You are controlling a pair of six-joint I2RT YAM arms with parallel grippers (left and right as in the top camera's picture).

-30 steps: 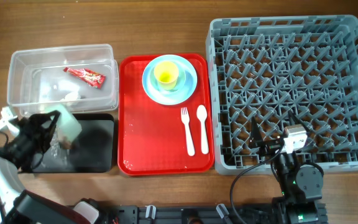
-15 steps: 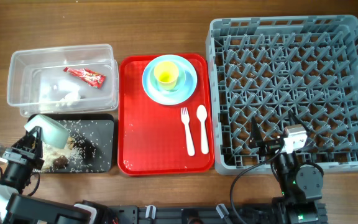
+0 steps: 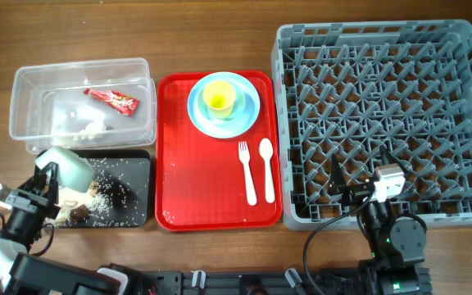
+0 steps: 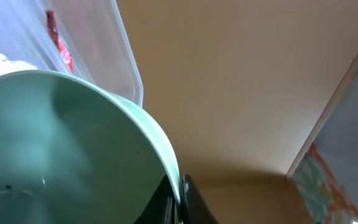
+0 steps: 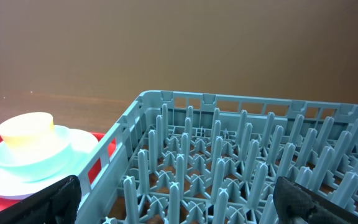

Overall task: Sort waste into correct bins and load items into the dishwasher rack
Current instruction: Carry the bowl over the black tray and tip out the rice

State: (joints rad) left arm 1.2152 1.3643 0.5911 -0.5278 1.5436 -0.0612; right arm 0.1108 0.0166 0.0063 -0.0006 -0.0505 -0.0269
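left gripper (image 4: pixel 179 202) pinches tilted green bowl (image 3: pixel 70 170) over black tray (image 3: pixel 134 169) — right gripper (image 5: pixel 182 202) spread.

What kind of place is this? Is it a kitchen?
Probably not a real kitchen: more likely a robot practice table set up like a canteen clearing station. You can see a grey dishwasher rack, a red tray of dishes, and a clear tub holding rubbish.

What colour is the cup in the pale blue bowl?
The cup is yellow; clearest overhead.

The left hand (image 3: pixel 46 185) grips the pale green bowl (image 3: pixel 69 167) (tipped sideways) over the black tray (image 3: pixel 136 174). Rice scraps (image 3: pixel 98 197) litter it.
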